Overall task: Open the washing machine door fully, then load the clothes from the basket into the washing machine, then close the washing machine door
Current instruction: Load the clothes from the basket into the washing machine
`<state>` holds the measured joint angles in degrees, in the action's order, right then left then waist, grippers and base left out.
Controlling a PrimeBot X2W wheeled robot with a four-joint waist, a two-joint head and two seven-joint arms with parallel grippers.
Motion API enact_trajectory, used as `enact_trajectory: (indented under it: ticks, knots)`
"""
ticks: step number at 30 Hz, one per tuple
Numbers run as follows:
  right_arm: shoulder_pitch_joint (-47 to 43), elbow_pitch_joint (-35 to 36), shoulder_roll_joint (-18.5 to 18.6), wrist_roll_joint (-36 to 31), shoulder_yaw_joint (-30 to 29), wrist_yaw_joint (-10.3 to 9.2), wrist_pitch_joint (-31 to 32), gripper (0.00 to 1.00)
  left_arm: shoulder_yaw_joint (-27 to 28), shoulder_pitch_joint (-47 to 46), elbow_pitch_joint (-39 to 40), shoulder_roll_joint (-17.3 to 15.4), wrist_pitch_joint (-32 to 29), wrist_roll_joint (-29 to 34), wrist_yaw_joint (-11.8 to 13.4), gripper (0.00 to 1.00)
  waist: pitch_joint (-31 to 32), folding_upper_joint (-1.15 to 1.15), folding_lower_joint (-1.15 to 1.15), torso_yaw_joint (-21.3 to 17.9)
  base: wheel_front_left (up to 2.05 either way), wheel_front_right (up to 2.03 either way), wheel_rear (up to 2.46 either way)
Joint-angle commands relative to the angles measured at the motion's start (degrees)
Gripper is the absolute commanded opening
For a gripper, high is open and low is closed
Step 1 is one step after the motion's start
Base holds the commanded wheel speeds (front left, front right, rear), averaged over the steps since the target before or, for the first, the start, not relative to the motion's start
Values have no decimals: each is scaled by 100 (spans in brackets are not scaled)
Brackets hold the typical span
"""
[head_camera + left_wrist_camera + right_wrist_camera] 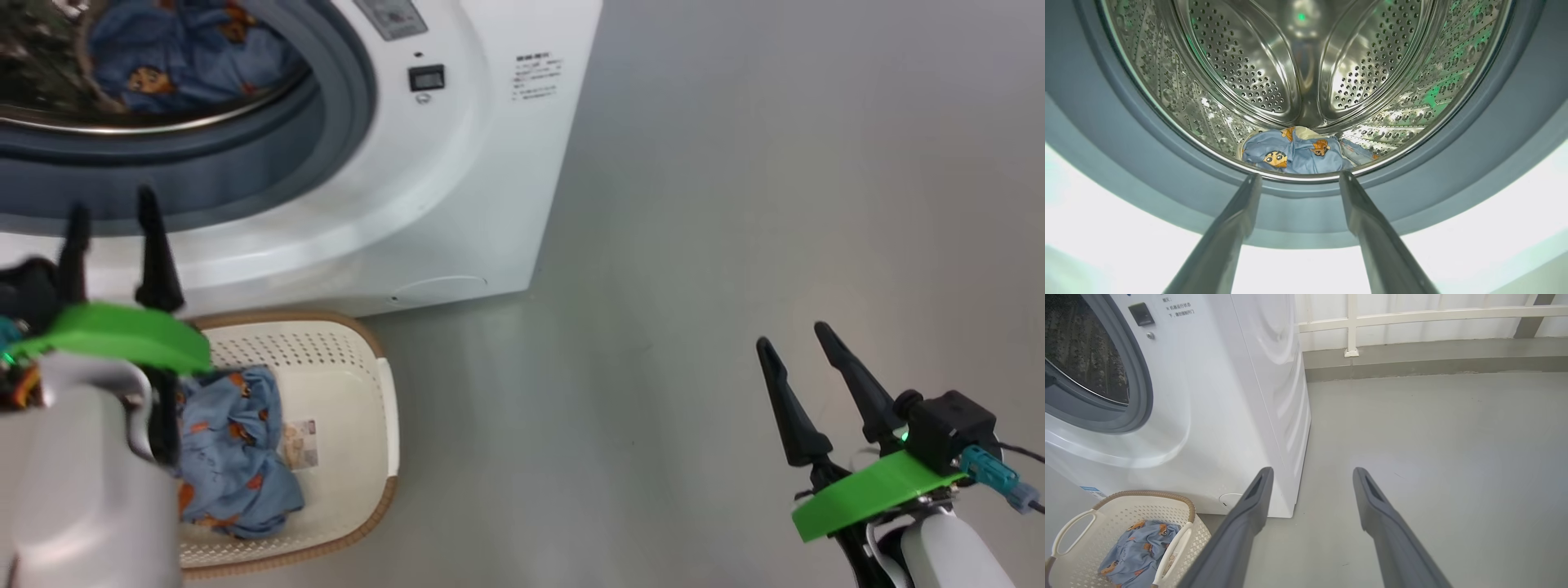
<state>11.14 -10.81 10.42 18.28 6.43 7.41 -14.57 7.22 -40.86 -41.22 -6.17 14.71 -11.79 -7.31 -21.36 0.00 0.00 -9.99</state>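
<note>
The white washing machine (457,188) stands with its drum mouth uncovered; its black door is out of view. Blue printed clothes (180,49) lie in the steel drum (1306,61), seen up close as a blue bundle (1294,155) at the drum's bottom. My left gripper (114,216) is open and holds nothing, just in front of the grey gasket (1306,204), fingers pointing into the opening. Below it sits the cream basket (359,392) with another blue garment (233,449) inside, also visible as blue cloth (1135,551) in the basket (1126,506). My right gripper (792,335) hangs open over bare floor.
Grey floor (735,204) spreads to the right of the machine. A white railing (1412,314) and a low kerb run along the far wall. The basket stands tight against the machine's front, by the round service flap (441,287).
</note>
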Motion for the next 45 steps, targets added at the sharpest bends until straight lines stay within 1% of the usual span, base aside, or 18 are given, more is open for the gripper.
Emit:
enact_trajectory:
  ticks: [1,9,24,28,37,45]
  knots:
    - [-151,112,74,3,63,8,-43,100,82,220,223,-148,29,64,-17,100,205,0,0,167,0,0,0]
    - [-431,55,154,18,-19,8,-43,100,-33,1046,595,35,29,79,-17,100,625,0,0,356,0,0,0]
    - [-1049,16,298,60,-122,8,-43,100,-260,2659,1505,165,29,56,-17,100,1385,0,0,533,0,0,0]
    - [-1281,26,339,78,-187,8,-43,100,-230,3175,1784,183,29,-14,-17,100,1588,0,0,599,0,0,0]
    - [-1625,78,368,91,-305,8,-43,100,-111,3858,2221,211,29,-46,-17,100,1810,0,0,691,0,0,0]
    - [-1730,122,360,81,-334,8,-43,100,41,4334,2682,252,29,-6,-18,100,1886,0,0,700,0,0,0]
